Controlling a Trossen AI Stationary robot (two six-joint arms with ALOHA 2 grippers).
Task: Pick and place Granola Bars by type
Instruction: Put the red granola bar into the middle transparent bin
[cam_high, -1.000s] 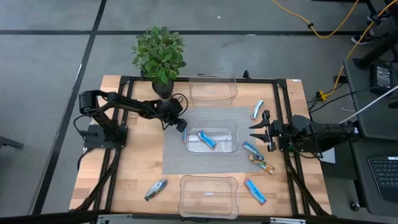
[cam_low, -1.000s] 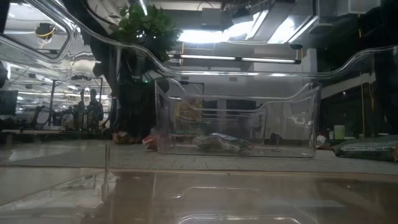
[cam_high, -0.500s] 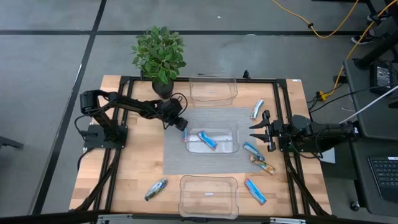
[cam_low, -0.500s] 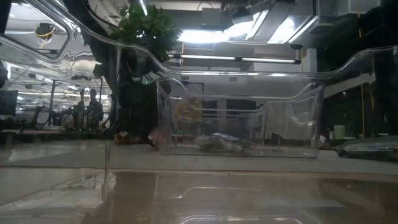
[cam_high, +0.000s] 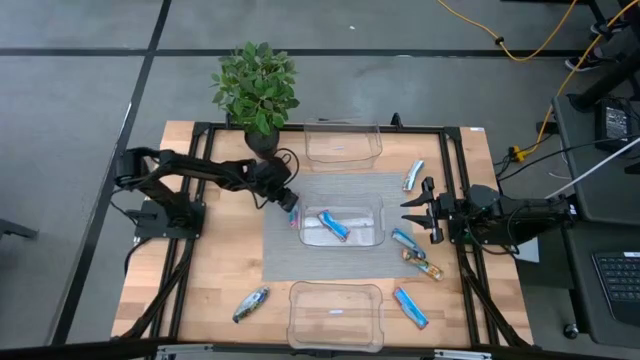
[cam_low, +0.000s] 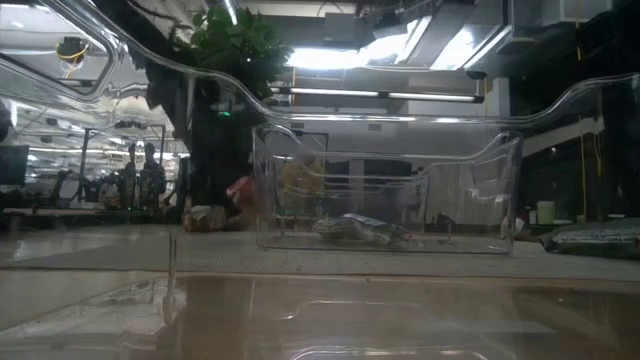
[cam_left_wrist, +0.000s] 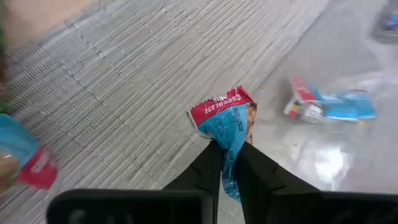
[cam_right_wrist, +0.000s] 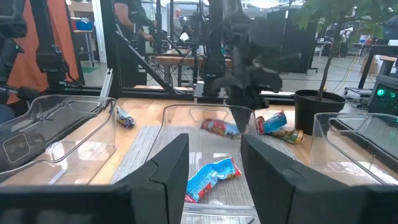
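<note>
Wooden worktop (cam_high: 215, 260) is carrying a grey mat (cam_high: 280, 245) and three clear bins. Left tool (cam_left_wrist: 229, 158) is clamping a blue granola bar (cam_left_wrist: 225, 121) just above the mat, beside the middle bin (cam_high: 341, 225). Right tool (cam_high: 413, 209) is hanging part-spread, grasping nothing.

Bar (cam_high: 333, 225) in centre bin (cam_high: 341, 239), btwn two other bins.

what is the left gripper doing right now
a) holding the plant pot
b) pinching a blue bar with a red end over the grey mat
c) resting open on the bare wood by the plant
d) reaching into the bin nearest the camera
b: in the left wrist view the left gripper is shut on a blue bar with a red end, above the grey mat, beside the middle bin.
</note>
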